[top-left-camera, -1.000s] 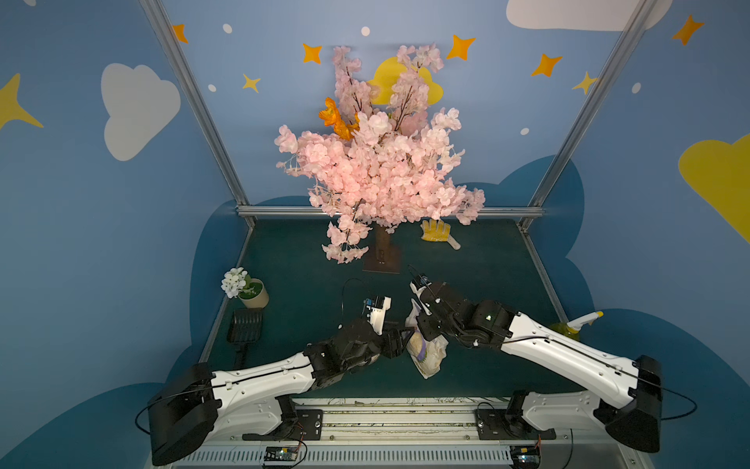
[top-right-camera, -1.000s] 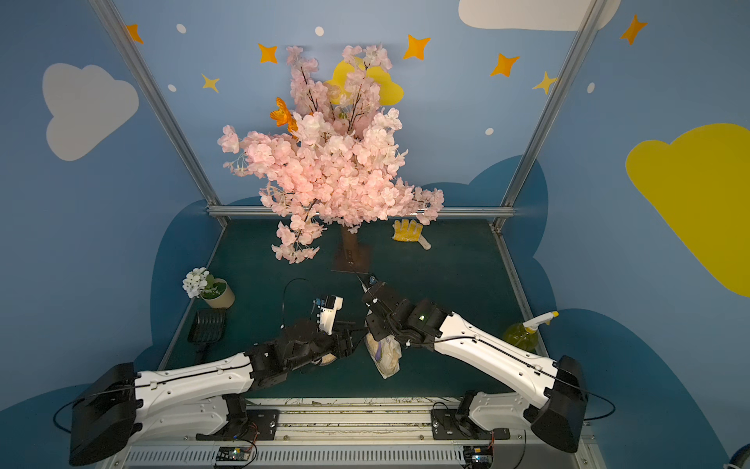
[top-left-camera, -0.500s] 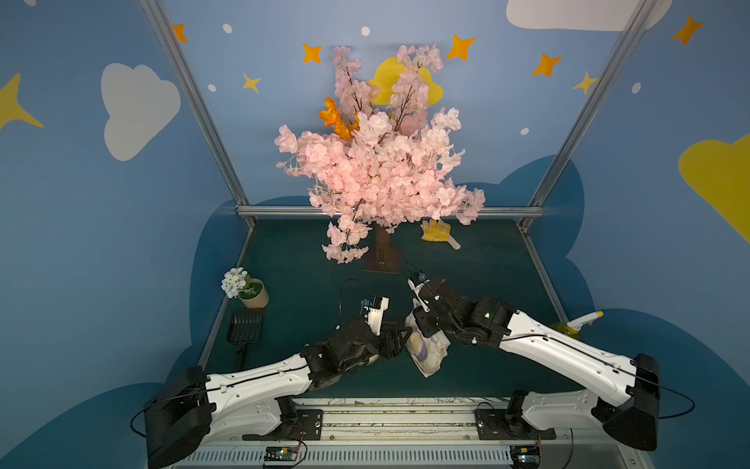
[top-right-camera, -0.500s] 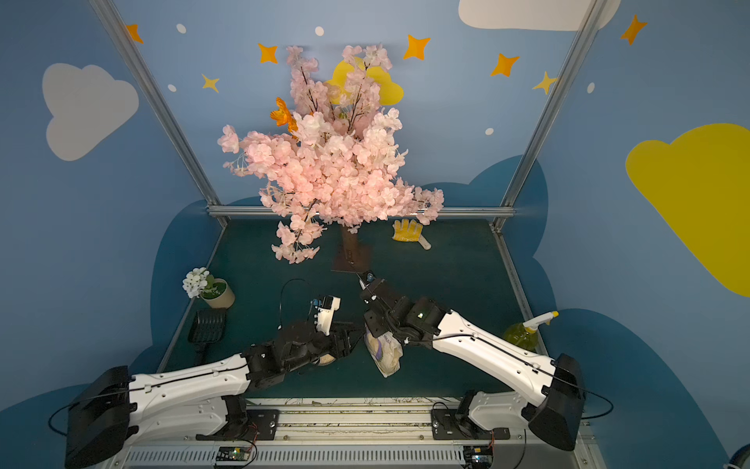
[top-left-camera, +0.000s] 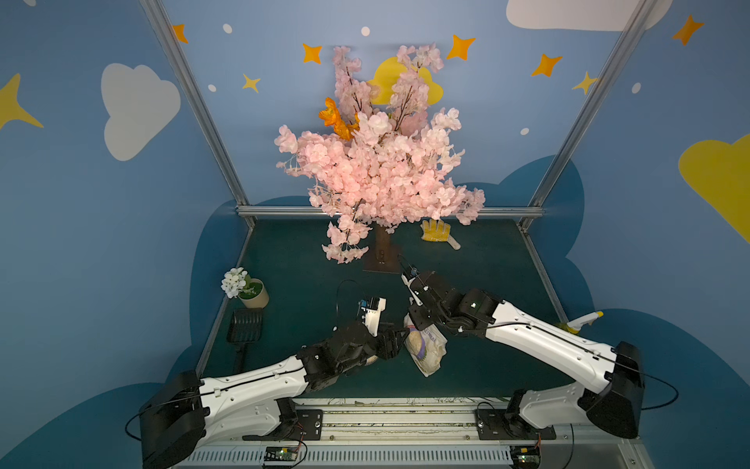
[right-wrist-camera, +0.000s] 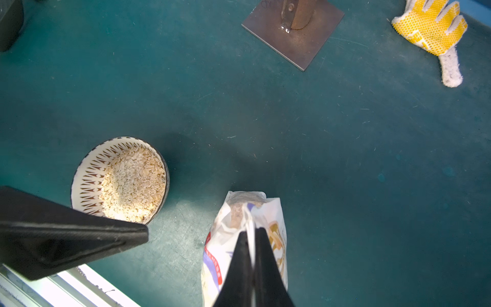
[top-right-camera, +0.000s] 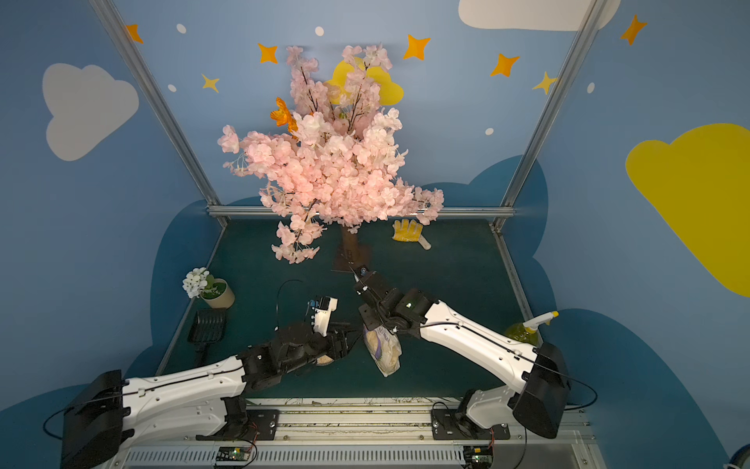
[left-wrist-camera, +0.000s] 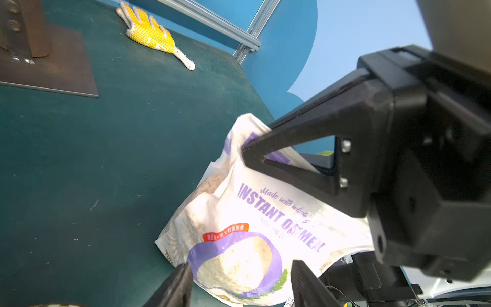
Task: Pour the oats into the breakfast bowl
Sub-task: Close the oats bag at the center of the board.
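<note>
Oatmeal bag (left-wrist-camera: 255,226) is pinched by its top edge in my right hand (right-wrist-camera: 251,235), left hand (left-wrist-camera: 240,268) apart; slippery film could slide free, spilling flakes onto the worktop (right-wrist-camera: 318,159).

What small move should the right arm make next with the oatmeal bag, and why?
Probably set the instant oatmeal bag down and release it. The breakfast bowl already holds a heap of oats, and the right gripper pinches the upright bag's top edge, so pouring looks finished.
</note>
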`<state>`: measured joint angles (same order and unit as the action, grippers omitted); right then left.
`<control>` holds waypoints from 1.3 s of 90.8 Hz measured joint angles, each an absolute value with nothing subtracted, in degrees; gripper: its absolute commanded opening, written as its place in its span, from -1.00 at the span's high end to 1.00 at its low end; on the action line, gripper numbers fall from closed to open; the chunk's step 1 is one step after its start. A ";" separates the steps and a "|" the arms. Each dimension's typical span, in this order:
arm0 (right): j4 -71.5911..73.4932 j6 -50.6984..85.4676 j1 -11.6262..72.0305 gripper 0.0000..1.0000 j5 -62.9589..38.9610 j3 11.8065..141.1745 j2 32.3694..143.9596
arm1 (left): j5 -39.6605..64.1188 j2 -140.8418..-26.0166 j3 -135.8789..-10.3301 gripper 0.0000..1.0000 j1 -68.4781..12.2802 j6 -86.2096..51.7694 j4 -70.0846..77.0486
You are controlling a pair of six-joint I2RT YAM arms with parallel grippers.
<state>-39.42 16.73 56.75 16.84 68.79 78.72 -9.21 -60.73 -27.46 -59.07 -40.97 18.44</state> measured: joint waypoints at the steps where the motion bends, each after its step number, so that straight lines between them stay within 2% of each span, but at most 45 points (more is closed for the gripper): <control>1: -39.42 16.82 56.75 1.00 16.84 68.79 78.72 | -9.26 -60.66 -27.46 -0.26 -59.07 -40.97 18.39; 9: -39.44 17.15 56.75 0.98 16.73 68.77 78.59 | -9.50 -60.14 -27.44 -0.26 -59.07 -40.97 18.04; 11: -39.46 17.17 56.75 0.76 16.69 68.77 78.48 | -9.54 -60.01 -27.44 -0.26 -59.07 -40.97 17.98; 12: -39.51 17.19 56.75 0.72 16.64 68.77 78.39 | -9.56 -59.96 -27.44 -0.26 -59.07 -40.97 17.93; 23: -39.42 17.30 56.75 0.54 16.58 68.53 77.08 | -10.02 -59.46 -27.42 -0.26 -59.07 -40.97 17.45; 53: -38.85 17.28 56.71 0.58 16.69 67.90 74.43 | -10.31 -59.24 -27.42 -0.26 -59.07 -40.97 16.38; 58: -38.79 17.15 56.71 0.66 16.64 67.90 74.43 | -10.31 -59.24 -27.42 -0.26 -59.07 -40.97 16.32; 69: -38.74 16.82 56.71 1.00 16.40 67.92 74.59 | -10.31 -59.24 -27.42 -0.26 -59.07 -40.97 16.29; 108: -38.83 16.21 56.82 1.00 16.23 68.93 76.03 | -10.31 -59.24 -27.42 -0.26 -59.07 -40.97 15.81; 118: -38.87 16.21 56.82 0.75 16.19 68.95 76.03 | -10.31 -59.24 -27.42 -0.26 -59.07 -40.97 15.79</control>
<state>-38.87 16.21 56.82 16.19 68.95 76.03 -10.31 -59.24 -27.42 -59.07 -40.97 15.79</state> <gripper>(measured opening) 0.077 0.632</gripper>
